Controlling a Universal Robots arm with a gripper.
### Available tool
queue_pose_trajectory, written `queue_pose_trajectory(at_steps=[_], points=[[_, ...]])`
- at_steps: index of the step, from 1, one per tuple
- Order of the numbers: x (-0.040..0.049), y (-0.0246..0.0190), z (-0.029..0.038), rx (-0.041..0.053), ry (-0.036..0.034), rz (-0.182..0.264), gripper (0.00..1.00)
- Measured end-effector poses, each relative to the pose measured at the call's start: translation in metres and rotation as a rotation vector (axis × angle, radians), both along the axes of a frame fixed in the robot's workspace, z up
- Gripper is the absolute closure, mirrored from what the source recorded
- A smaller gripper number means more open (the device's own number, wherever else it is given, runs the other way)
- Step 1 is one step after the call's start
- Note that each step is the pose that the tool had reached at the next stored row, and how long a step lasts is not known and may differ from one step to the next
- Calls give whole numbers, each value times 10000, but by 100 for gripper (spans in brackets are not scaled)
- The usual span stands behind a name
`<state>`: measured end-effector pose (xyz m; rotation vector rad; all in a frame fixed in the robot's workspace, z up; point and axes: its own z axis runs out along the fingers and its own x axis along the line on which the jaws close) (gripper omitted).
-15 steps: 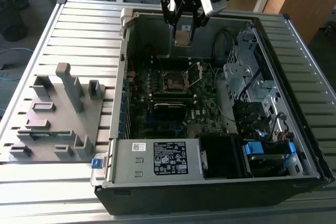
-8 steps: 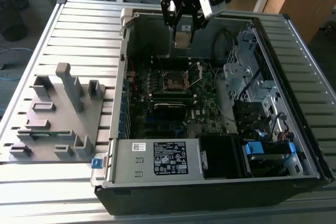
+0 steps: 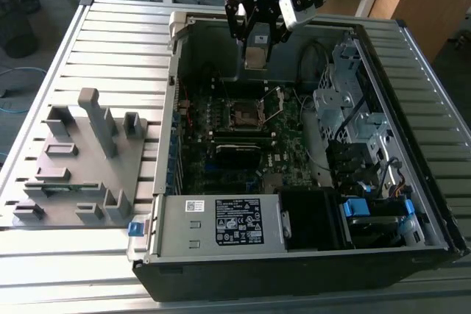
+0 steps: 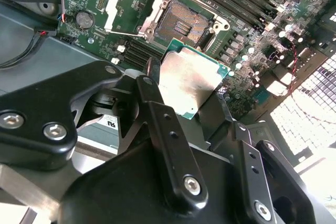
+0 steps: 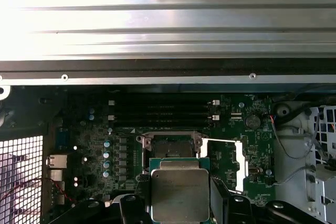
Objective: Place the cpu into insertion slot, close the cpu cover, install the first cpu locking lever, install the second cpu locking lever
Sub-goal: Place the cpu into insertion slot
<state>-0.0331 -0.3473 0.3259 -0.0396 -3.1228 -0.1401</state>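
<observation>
My gripper [image 3: 256, 51] hangs above the open computer case, shut on the cpu [image 3: 255, 57], a flat silver-grey square chip held by two opposite edges. In both wrist views the cpu [image 4: 191, 80] [image 5: 180, 192] sits between the black fingers [image 4: 157, 103], a little above the board and just short of the insertion slot [image 4: 184, 23] [image 5: 170, 146]. The insertion slot [image 3: 246, 114] is a bare dark square with a silver rim. The cpu cover [image 4: 128, 4] [image 5: 239, 161] is swung open to one side of the slot, and a thin locking lever [image 3: 274, 104] stands raised next to it.
The case [image 3: 221, 222] lies open on a slatted metal table [image 3: 118, 34]. Long black memory slots [image 5: 163, 111] run beside the socket. A drive cage with cables [image 3: 353, 115] is at the exterior view's right, a grey fixture block [image 3: 81, 159] at its left.
</observation>
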Motion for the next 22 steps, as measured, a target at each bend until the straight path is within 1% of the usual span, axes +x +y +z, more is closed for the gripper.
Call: queue_pose_trajectory(at_steps=[6, 11, 18, 22], points=[[0, 0, -3, 1, 0, 0, 46], [0, 0, -69, 2, -1, 0, 46], [0, 0, -92, 4, -1, -1, 46], [0, 0, -151, 2, -1, 0, 46]])
